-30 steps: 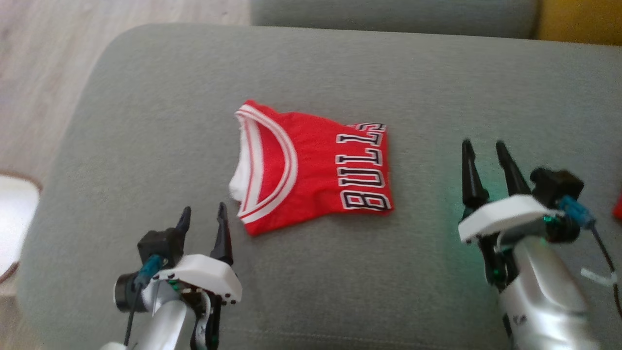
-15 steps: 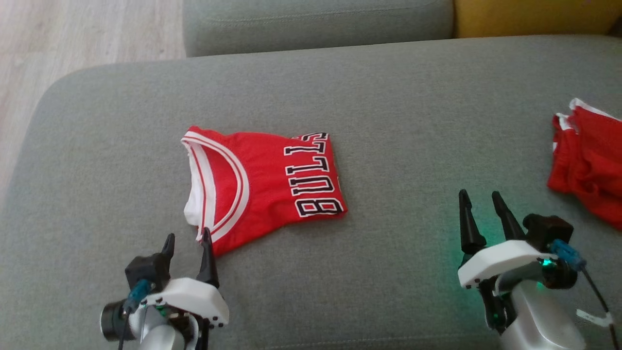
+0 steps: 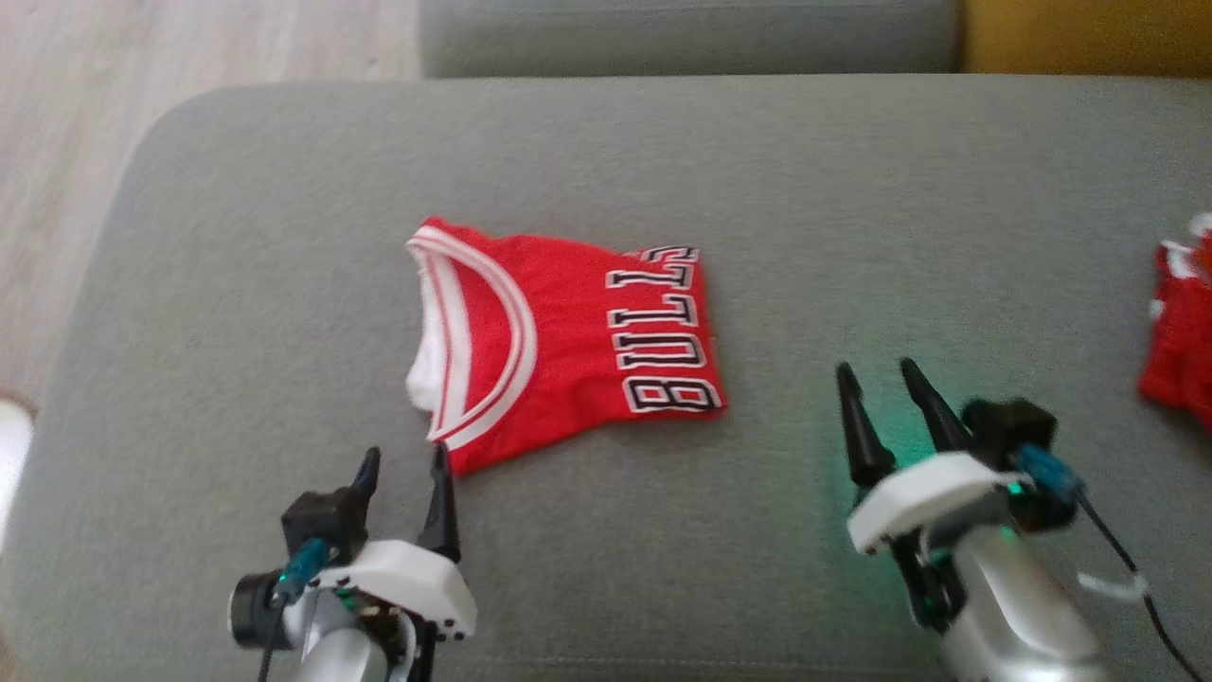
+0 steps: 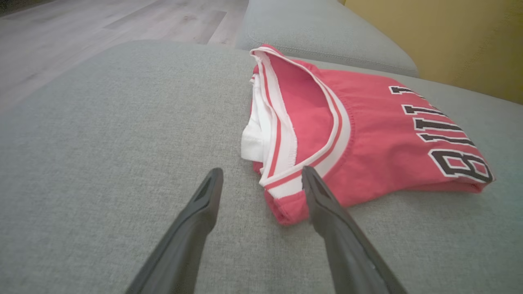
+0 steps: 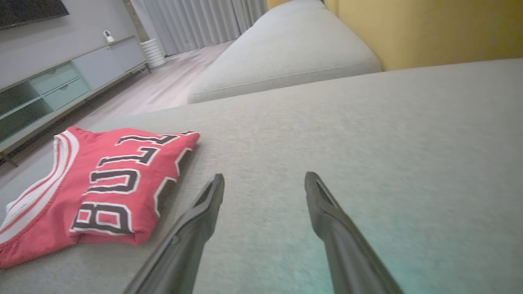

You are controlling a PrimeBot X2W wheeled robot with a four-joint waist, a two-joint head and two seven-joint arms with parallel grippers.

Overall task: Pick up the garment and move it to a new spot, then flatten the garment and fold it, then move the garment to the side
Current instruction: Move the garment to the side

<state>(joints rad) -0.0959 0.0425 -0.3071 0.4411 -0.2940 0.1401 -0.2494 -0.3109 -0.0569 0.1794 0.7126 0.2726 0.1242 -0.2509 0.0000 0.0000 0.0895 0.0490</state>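
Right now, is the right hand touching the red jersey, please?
Apart. The head view shows bare grey cushion between the right hand and the red jersey.

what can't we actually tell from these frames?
Second red garment: head view, cut by the right edge and blurred; type unclear.
Jersey: lower layers hidden under its folded top; right wrist view's left edge cuts it off.
Left tool: whether a finger touches the jersey hem; in left wrist view the finger overlaps it.
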